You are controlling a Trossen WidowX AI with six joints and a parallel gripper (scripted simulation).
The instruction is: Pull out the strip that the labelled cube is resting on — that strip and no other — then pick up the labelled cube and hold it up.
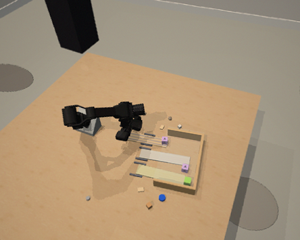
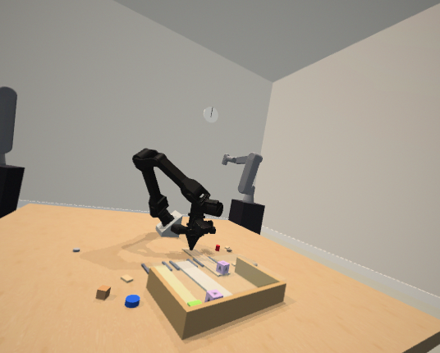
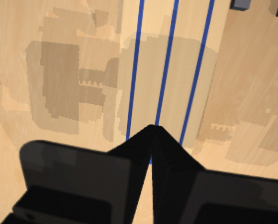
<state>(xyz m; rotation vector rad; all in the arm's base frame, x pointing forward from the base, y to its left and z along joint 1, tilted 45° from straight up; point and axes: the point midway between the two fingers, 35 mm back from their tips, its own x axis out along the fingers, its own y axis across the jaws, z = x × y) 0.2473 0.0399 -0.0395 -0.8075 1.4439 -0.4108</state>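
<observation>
My gripper point(image 2: 191, 249) point(image 3: 154, 131) is shut, pointing down, its tips on the near end of the blue-striped strip point(image 1: 148, 140) point(image 3: 150, 75). Nothing shows held between the fingers. The strip sticks out of the tray toward the arm base. A lilac cube point(image 1: 163, 140) point(image 2: 222, 268) with a dark letter rests on its far end. A second lettered lilac cube point(image 1: 185, 167) point(image 2: 213, 295) is at the far end of the white strip point(image 1: 165, 157) point(image 2: 201, 275), near its edge. A plain green cube point(image 1: 187, 180) point(image 2: 194, 303) sits on the pale yellow strip point(image 1: 162, 174).
The wooden tray point(image 1: 198, 163) point(image 2: 238, 309) has walls on three sides and is open toward the arm. Dark short rails point(image 1: 146, 144) flank the strips. A blue disc point(image 1: 161, 197) point(image 2: 132, 301) and an orange-brown block point(image 1: 149, 205) point(image 2: 103, 292) lie outside.
</observation>
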